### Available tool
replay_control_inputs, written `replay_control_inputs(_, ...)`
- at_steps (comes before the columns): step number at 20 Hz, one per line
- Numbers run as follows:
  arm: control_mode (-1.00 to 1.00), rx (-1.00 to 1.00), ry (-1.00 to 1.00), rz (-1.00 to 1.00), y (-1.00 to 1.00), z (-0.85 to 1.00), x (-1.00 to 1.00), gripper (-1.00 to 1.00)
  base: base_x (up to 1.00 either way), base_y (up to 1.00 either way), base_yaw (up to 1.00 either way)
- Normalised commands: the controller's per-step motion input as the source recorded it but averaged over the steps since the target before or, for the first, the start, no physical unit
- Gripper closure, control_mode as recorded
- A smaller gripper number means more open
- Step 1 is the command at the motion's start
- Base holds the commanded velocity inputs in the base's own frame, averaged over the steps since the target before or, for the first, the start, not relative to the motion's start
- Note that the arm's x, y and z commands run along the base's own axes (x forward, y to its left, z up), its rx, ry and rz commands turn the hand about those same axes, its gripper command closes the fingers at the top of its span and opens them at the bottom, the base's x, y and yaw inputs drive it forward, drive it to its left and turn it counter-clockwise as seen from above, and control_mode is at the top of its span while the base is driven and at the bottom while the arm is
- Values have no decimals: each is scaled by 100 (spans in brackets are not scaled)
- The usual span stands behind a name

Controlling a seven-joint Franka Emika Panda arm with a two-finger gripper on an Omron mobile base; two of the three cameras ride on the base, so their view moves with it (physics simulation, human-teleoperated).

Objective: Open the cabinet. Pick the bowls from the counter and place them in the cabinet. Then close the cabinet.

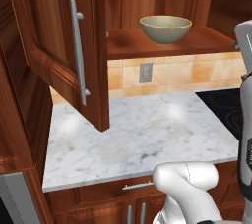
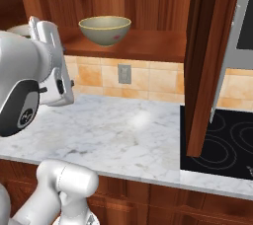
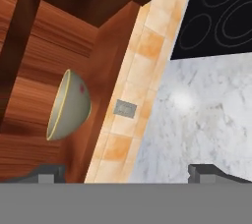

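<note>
Olive-tan ceramic bowl (image 1: pixel 166 29) on reddish wooden cabinet (image 1: pixel 162 43) shelf: rigid, breakable, slick glaze; we would pinch its rim, gripper (image 3: pixel 127 171) jaws spread wide, empty.

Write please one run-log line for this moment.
cabinet: doors open | bowl: on shelf | counter: no bowl seen | gripper: open, holds nothing

Kitchen, marble counter (image 1: pixel 142 134), stovetop (image 2: pixel 222 145), tiled backsplash (image 1: pixel 187 73), wood cabinet (image 1: pixel 59 36)

A bowl (image 1: pixel 166 29) sits on the shelf (image 1: pixel 206 41) inside the open cabinet (image 1: pixel 64 46), above the counter (image 1: pixel 133 134); the stovetop (image 2: pixel 222 145) adjoins the counter's right edge.
</note>
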Motion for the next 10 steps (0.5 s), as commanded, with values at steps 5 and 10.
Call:
replay_control_inputs(5, -100, 0, -2, 0, 10, 0, -46, -100, 0, 0, 0)
replay_control_inputs(10, -100, 0, -3, 0, 0, 0, -42, -100, 0, 0, 0)
